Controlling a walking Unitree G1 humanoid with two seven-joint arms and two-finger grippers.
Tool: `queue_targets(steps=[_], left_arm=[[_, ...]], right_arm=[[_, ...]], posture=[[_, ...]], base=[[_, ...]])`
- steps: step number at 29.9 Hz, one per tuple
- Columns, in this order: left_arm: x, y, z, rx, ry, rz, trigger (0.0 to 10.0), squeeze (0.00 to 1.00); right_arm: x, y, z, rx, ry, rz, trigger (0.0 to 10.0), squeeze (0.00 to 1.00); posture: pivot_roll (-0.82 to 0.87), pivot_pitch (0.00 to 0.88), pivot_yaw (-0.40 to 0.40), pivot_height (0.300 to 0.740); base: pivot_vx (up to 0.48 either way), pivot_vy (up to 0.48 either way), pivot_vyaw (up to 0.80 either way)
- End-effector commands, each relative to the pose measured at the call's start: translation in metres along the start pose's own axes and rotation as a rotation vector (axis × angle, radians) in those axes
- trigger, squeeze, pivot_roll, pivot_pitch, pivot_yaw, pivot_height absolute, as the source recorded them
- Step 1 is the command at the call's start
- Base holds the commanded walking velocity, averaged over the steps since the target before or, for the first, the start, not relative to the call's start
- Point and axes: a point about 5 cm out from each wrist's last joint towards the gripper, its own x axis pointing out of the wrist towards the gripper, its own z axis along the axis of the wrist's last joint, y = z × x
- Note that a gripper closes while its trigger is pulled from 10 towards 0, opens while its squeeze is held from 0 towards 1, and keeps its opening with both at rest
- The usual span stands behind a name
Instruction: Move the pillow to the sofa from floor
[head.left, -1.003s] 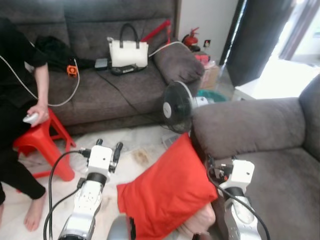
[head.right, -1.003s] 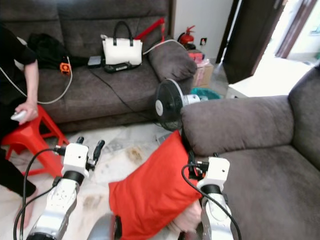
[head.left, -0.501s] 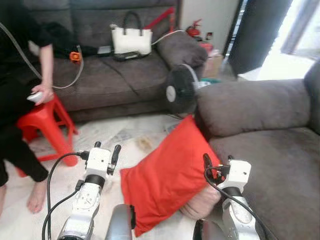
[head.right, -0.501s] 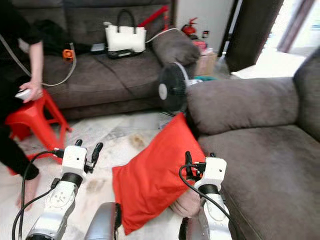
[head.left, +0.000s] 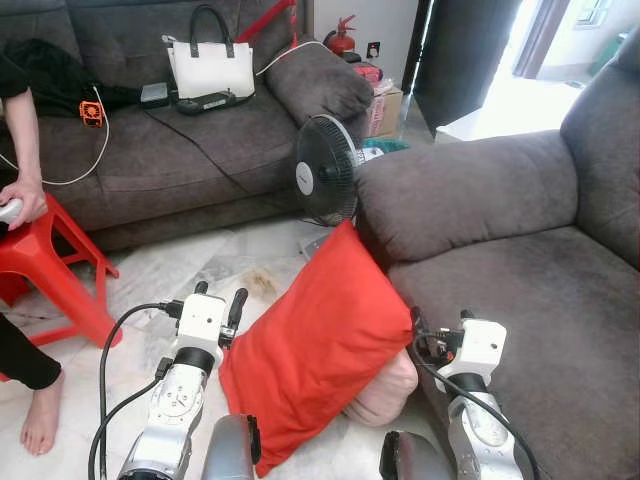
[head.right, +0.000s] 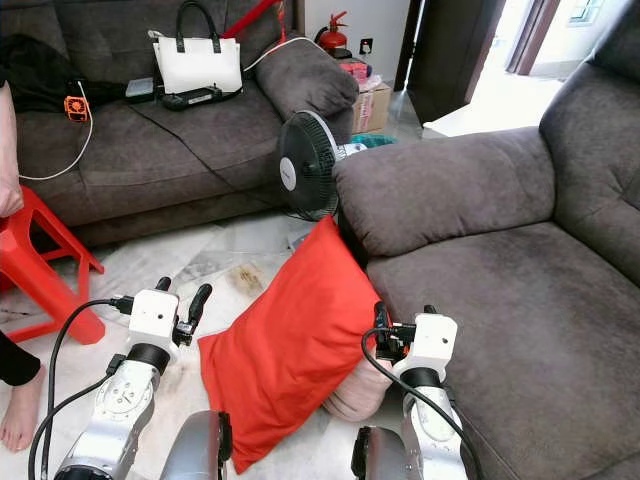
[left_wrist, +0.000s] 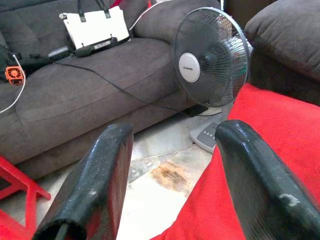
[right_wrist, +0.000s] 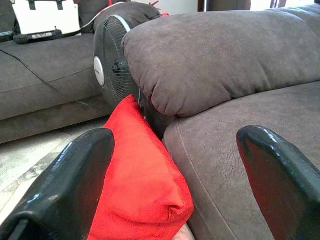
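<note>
Pillow (head.left: 318, 350), red and unlabelled, is propped on the floor (head.left: 200, 275) against the sofa (head.left: 520, 290), its long axis tilted, top corner toward the armrest. It is flanked by the left gripper (head.left: 216, 302) and right gripper (head.left: 440, 325), both spread, ungrasping.

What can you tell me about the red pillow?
The pillow is bright red, soft-looking cloth, roughly square with pointed corners. It stands tilted on the floor, leaning against the front of the grey sofa, its top corner by the armrest near the fan. Something pale and rounded pokes out beneath it. It sits between the left gripper and right gripper, both open.
</note>
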Motion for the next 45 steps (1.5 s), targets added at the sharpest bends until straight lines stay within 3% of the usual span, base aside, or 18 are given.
queue_targets(steps=[1,7,11,28,45], left_arm=[[0.0008,0.0,-0.0002,-0.008,0.012,-0.007,10.0,0.0],[0.0012,-0.0001,-0.0003,-0.014,0.015,-0.009,10.0,0.0],[0.0012,-0.0001,-0.0006,-0.016,0.017,-0.01,10.0,0.0],[0.0014,-0.0006,-0.0002,-0.021,0.02,-0.016,10.0,0.0],[-0.0012,-0.0044,-0.0051,-0.038,0.057,-0.075,10.0,0.0]], right_arm=[[0.0008,-0.0008,0.0005,0.001,0.002,-0.001,10.0,0.0],[0.0011,-0.0012,0.0021,-0.041,-0.006,-0.001,10.0,0.0],[0.0009,-0.0002,-0.0006,0.009,0.011,-0.004,10.0,0.0],[0.0013,-0.0004,-0.0004,0.004,0.007,-0.007,10.0,0.0],[0.0027,-0.0024,-0.0056,0.005,0.05,-0.022,10.0,0.0]], posture=[[0.09,0.004,-0.034,0.596],[0.09,0.009,-0.034,0.596],[0.09,0.011,-0.035,0.596],[0.1,0.015,-0.034,0.596],[0.1,0.017,-0.038,0.596]], base=[[0.247,0.0,0.0],[0.318,0.0,0.25],[0.349,0.0,0.6],[0.359,0.0,0.0],[0.0,0.0,-0.12]])
